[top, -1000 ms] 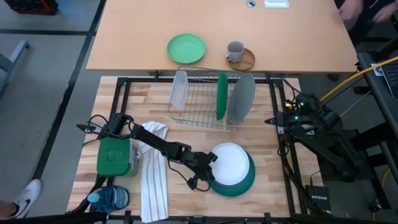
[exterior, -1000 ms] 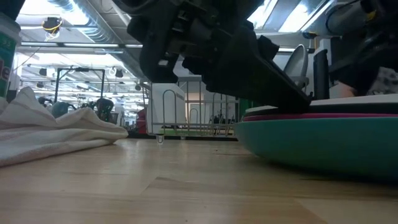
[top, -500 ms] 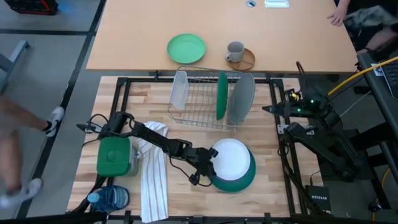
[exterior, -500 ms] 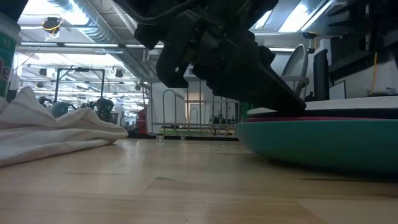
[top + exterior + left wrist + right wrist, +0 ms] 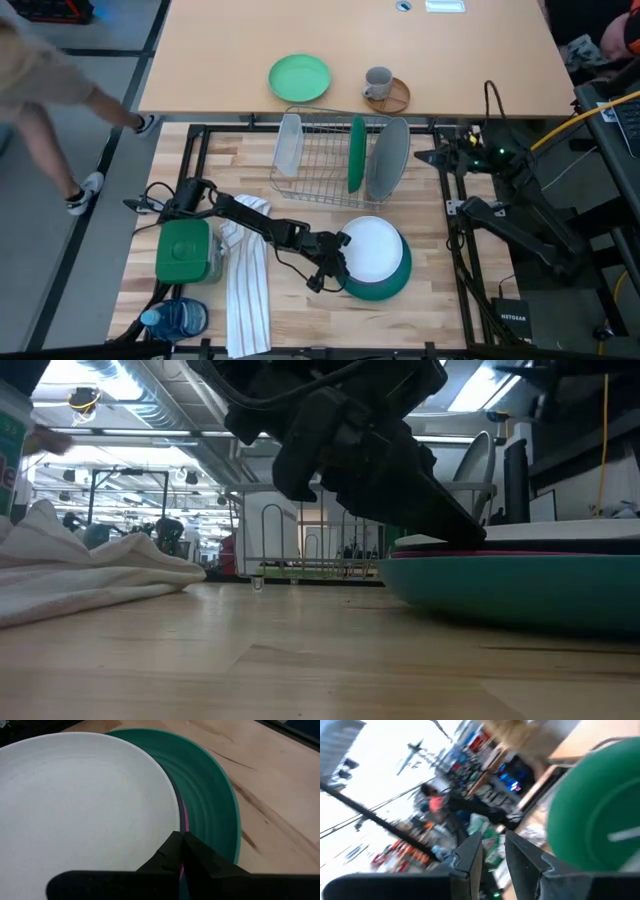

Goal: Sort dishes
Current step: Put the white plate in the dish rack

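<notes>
A stack of plates lies on the table's near middle: a light grey plate (image 5: 372,250) on top, a thin purple-pink plate (image 5: 183,822) under it, and a teal-green plate (image 5: 388,287) at the bottom. My left gripper (image 5: 336,262) is at the stack's left rim, shut on the top plate's rim. A wire rack (image 5: 320,188) holds, on edge, a pale plate (image 5: 288,143), a dark green plate (image 5: 356,155) and a grey plate (image 5: 388,158). My right gripper (image 5: 420,158) hovers to the right of the rack, narrowly open and empty. My left gripper has the light grey plate's rim (image 5: 172,815) between its two fingers, on the side nearest the arm. One finger (image 5: 162,857) stands over the plate's inside and the other outside the rim. The fingers slant down from the table's left. The plate lies flat on the stack.
A white towel (image 5: 245,285), a green box (image 5: 183,250) and a blue bottle (image 5: 175,320) lie at the near left. A mint-green plate (image 5: 299,77) and a grey mug (image 5: 378,82) stand on the far table. A person (image 5: 40,80) walks at the far left.
My left gripper has gone a little toward the far edge, and the plate stack has slid with it. My right gripper has gone toward the far edge, to beside the rack.
</notes>
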